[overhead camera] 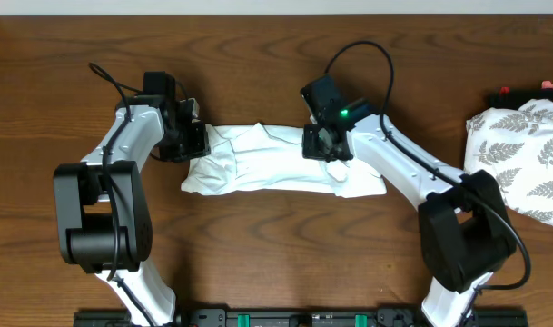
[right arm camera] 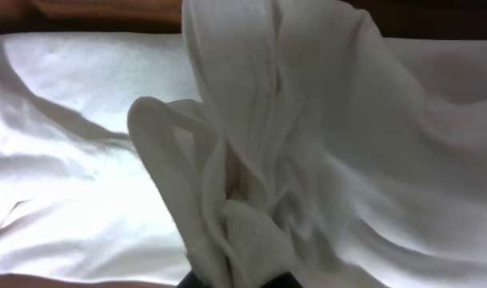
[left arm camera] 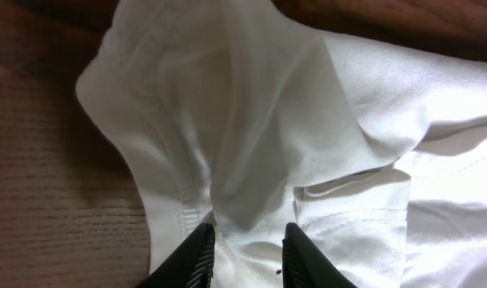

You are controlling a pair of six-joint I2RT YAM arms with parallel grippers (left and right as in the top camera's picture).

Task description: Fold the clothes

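White T-shirt (overhead camera: 267,168) bunched on table (overhead camera: 276,263), L pincer (left arm camera: 247,244) part open & empty, R pincer (overhead camera: 329,150) pinching its fabric.

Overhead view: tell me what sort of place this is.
Probably a robot lab bench for cloth-folding trials: a dark wood-grain table, two white-and-black robot arms at its near edge, and a crumpled white cotton T-shirt between them.
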